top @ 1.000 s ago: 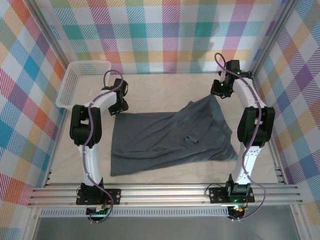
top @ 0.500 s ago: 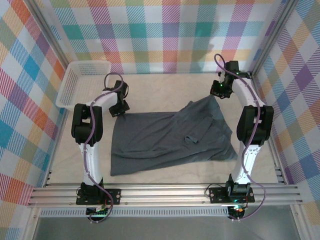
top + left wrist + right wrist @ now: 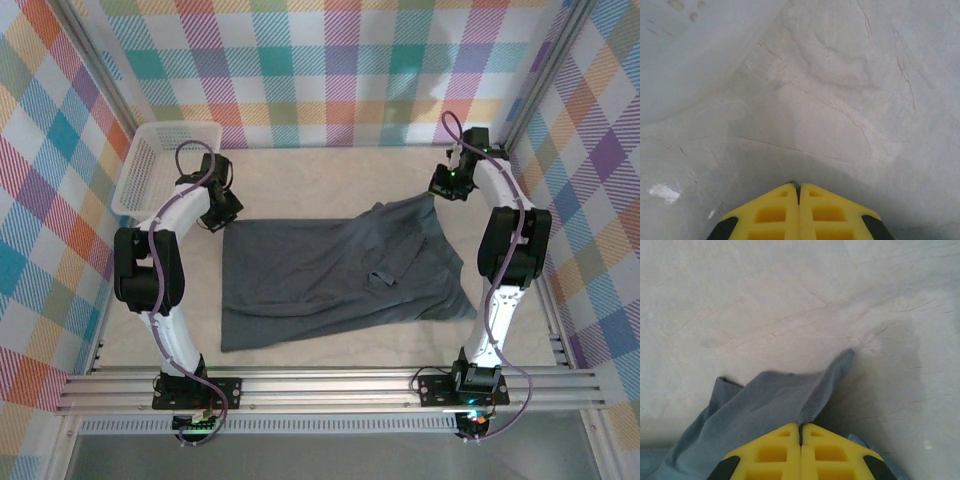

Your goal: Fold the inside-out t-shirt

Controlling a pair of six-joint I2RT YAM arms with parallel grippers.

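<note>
Barely begun: the inside-out t-shirt (image 3: 330, 275) lay mostly flat, unfolded. The right gripper (image 3: 800, 427) pinched its edge toward the table's (image 3: 320, 170) far-right corner; the left gripper (image 3: 799, 186) was pressed together on the shirt's far-left corner.

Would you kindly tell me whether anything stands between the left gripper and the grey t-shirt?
Nothing visible does. The left gripper is shut on the t-shirt's far-left corner; the white basket sits on its other side.

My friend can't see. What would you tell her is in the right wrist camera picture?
The right pincer, its yellow fingers shut, pinches a fold of the dark grey t-shirt. The cloth spreads away from it over a pale table.
</note>
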